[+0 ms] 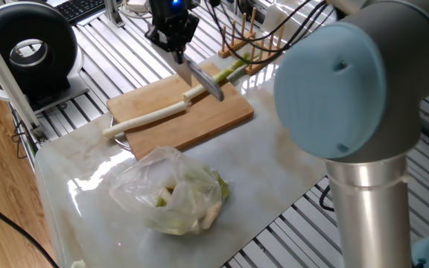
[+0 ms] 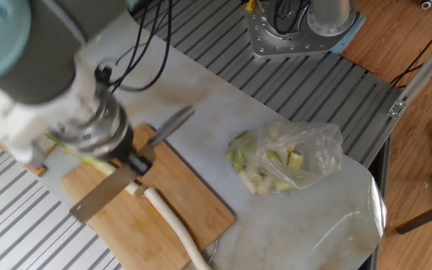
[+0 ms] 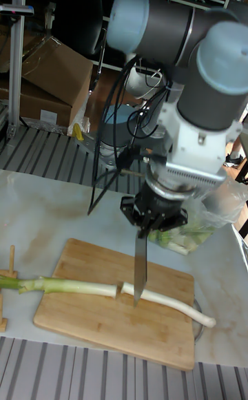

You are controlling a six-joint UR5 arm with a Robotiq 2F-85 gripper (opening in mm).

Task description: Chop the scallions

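— What is the end effector doing?

— It is clamped on the blade of a knife, next to the handle, the knife roughly level, edge down, well above the wooden cutting board.

— Where are the scallions?

— They lie across the board, cut in two. A green length runs off the board's far end, and a white length reaches past the near edge onto the counter. The blade hangs over the white length, just past the cut.

— Anything else nearby?

— A clear plastic bag of pale green pieces sits on the counter, apart from the board.
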